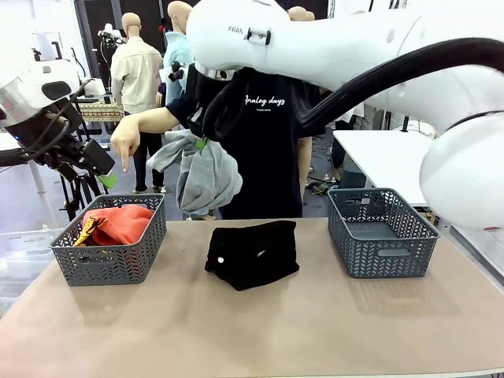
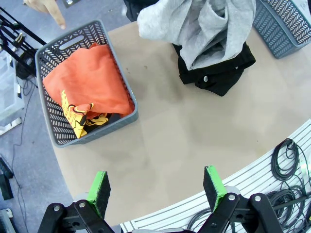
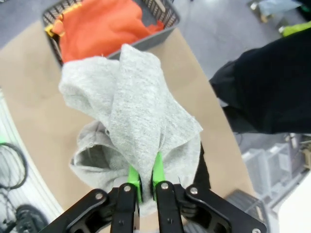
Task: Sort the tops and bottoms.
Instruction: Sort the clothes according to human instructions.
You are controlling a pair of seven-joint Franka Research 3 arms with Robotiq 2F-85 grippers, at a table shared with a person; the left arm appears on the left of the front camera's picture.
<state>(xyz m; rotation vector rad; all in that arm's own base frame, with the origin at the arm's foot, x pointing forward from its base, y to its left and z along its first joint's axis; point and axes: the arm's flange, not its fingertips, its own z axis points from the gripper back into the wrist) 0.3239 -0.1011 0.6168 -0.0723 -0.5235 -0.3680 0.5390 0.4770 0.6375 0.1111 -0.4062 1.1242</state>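
A pale grey top [image 1: 203, 177] hangs in the air over the table's middle, with my right gripper [image 3: 144, 177] shut on its bunched cloth [image 3: 131, 107]. The red-orange top [image 1: 120, 224] with yellow patches lies in the left basket [image 1: 79, 264]. Black bottoms [image 1: 252, 253] with a small white button lie in a heap at the table's middle, below and right of the hanging grey top [image 2: 204, 24]. My left gripper [image 2: 156, 187] is open and holds nothing, high above the table's near left part, close to the left basket [image 2: 48, 116].
A person in a black shirt [image 1: 264, 150] stands at the far side and points a finger [image 1: 124, 161] down at the left basket. A second grey basket [image 1: 380, 232] stands at the right. Bare table lies in front of both baskets.
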